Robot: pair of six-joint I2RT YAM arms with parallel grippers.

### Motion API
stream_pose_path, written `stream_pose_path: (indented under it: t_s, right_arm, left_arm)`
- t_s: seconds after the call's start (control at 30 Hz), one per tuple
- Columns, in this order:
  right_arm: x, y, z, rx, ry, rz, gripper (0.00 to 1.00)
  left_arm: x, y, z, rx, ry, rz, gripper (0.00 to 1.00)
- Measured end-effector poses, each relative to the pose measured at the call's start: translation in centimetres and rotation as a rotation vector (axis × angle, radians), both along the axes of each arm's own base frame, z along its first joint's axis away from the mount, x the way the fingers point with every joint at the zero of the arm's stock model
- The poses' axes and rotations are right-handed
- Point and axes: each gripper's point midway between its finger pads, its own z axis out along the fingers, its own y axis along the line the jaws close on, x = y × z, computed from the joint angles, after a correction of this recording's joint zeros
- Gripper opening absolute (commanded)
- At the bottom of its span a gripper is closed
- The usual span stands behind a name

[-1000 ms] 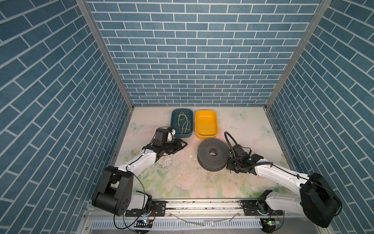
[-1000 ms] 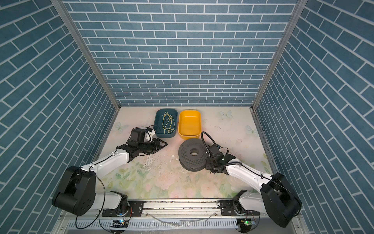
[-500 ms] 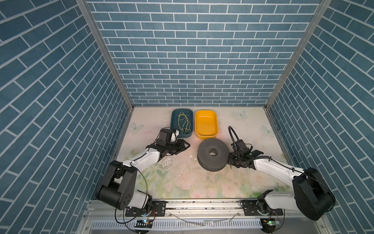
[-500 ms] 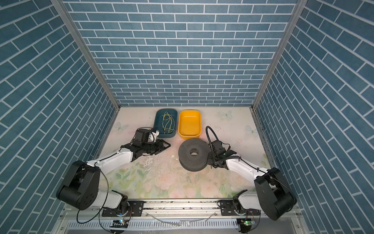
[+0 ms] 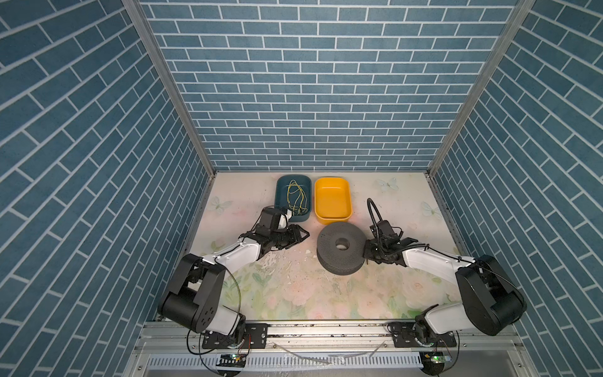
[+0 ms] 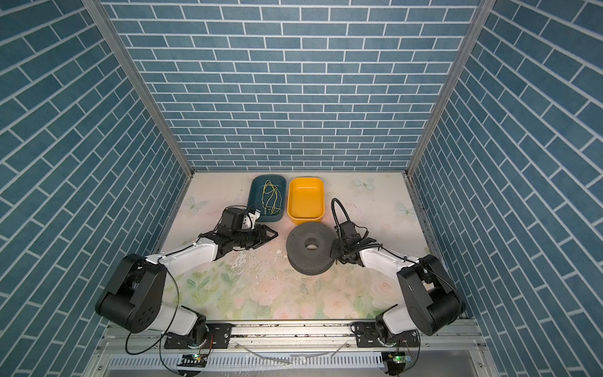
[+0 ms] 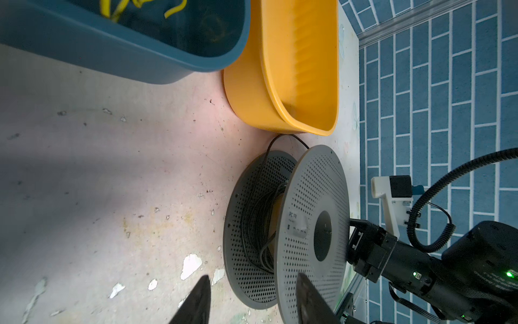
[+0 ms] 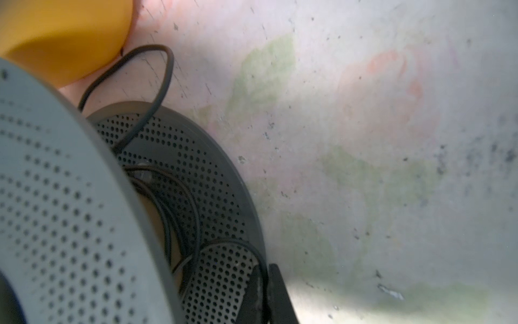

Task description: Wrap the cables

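Right arm has shifted a little over the last second. The right end effector point(image 8: 265, 297) sits at the right rim of the spool point(image 5: 341, 248), by the lower flange. Its fingers are nearly together with a slit showing, and a cord turn runs past the tips; we can't tell if it's pinched or released. The cable point(image 7: 260, 224) is mostly wound on the hub, loosely, with one slack loop point(image 8: 165, 67) poking past the flange beside the yellow bin point(image 5: 332, 199). The left end effector point(image 5: 301, 236) has crept toward the spool: fingers apart, empty, not touching. We read it as a turn just laid, with the loop left to tuck.
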Motion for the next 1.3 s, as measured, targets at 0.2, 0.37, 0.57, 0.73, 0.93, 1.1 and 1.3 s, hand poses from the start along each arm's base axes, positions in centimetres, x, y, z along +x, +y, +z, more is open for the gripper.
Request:
stream_pose_path:
  t_s: [0.2,0.37,0.57,0.73,0.93,1.1,1.3]
  right_arm:
    - [0.2,0.0,0.2,-0.003,-0.013,0.014,0.28]
    - [0.2,0.0,0.3,-0.002,-0.018,0.012,0.38]
    - [0.2,-0.2,1.2,0.001,-0.038,0.009,0.42]
    - [0.0,-0.6,1.7,-0.015,-0.047,0.009,0.50]
    - [-0.6,-2.6,3.0,-0.086,-0.078,-0.020,0.96]
    - [-0.4,-4.4,4.4,-0.156,-0.115,-0.045,0.99]
    - [1.7,-6.3,7.4,-0.242,-0.207,-0.089,0.99]
  left_arm:
    - [-0.1,-0.5,-1.1,-0.004,0.024,-0.003,0.49]
    - [-0.4,-0.6,-1.5,-0.013,0.031,0.001,0.49]
    - [-0.6,-0.5,-1.8,-0.011,0.039,0.002,0.49]
    - [-0.6,-0.5,-1.8,-0.010,0.041,0.002,0.49]
    - [-1.0,0.0,-1.6,0.034,0.056,-0.003,0.53]
    - [-0.2,0.8,1.6,0.080,-0.016,-0.007,0.78]
    - [1.7,3.6,7.0,0.154,-0.128,0.051,1.00]
